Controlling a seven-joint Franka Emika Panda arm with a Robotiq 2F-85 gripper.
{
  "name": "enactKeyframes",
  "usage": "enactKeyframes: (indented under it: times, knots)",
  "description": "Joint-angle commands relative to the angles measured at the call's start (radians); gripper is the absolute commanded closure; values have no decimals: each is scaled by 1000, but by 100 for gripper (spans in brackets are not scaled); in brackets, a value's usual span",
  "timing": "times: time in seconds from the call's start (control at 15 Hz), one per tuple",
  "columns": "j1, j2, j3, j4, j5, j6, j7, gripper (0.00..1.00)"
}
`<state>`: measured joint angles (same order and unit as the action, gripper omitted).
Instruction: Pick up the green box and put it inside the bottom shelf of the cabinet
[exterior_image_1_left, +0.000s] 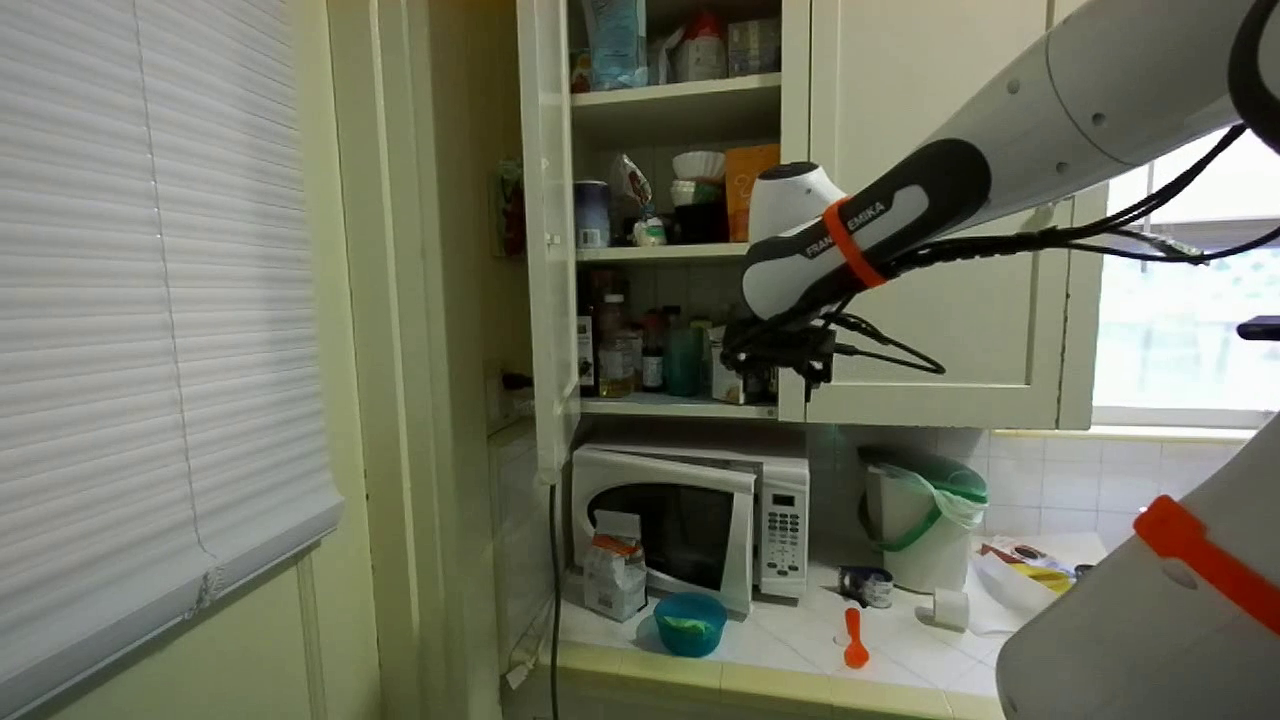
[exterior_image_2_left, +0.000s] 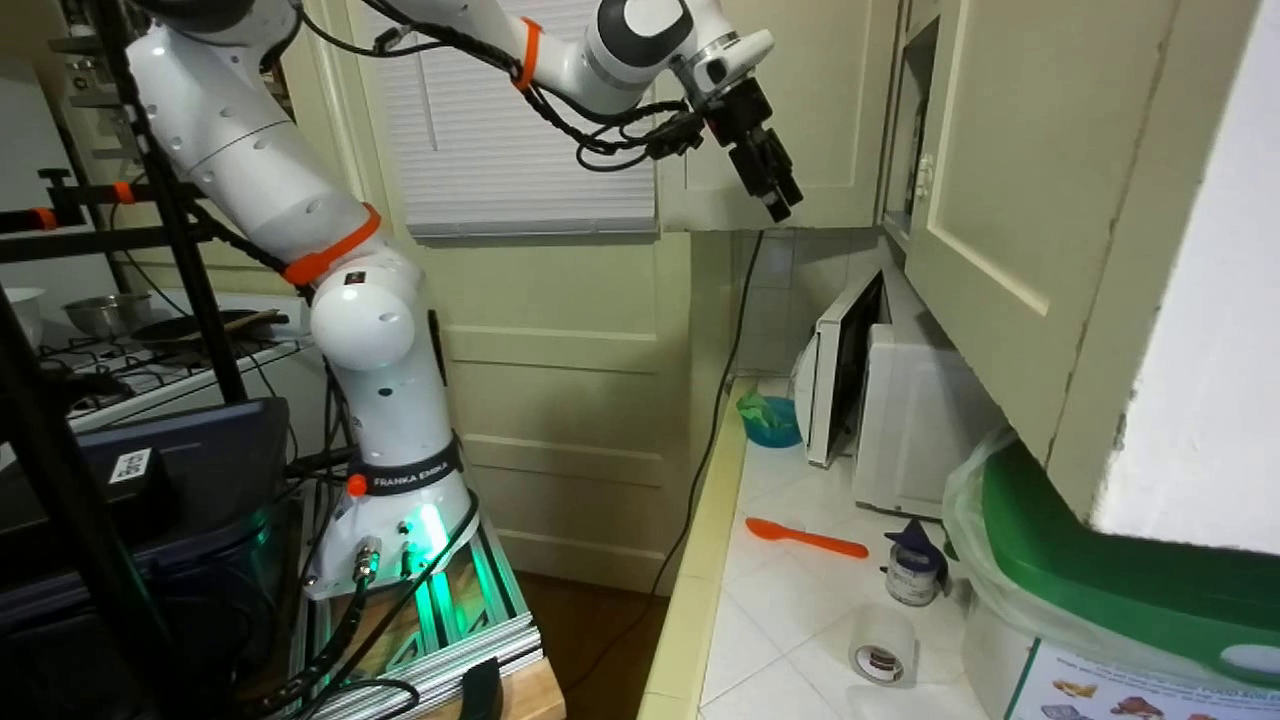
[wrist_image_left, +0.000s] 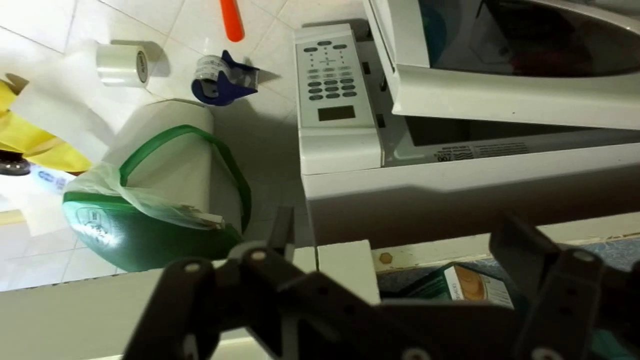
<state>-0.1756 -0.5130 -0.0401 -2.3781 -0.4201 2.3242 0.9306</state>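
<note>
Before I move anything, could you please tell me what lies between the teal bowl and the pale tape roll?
An orange spoon lies between the teal bowl and the pale tape roll; both exterior views show it.

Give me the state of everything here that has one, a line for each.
tool: open
green box: on the bottom shelf
one cabinet door: swung open
another cabinet door: looks shut
microwave door: ajar
blind: lowered
bowl: upright, something green inside
spoon: lying flat
tape roll: on its side
bin: upright, liner hanging out
packet: upright
arm base: lit green
</note>
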Motion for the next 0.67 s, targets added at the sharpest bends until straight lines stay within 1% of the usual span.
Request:
enactKeyframes:
  times: [0.0,0.27,0.33,0.6]
  knots:
    - [-30,-49,21,-4,45,-75,-90,0]
    - [-17,-67,1,-4,105,-100,-228,0]
    - [-50,-43,32,1,78,-60,-174,0]
    - [-62,-43,43,2,78,-61,-181,0]
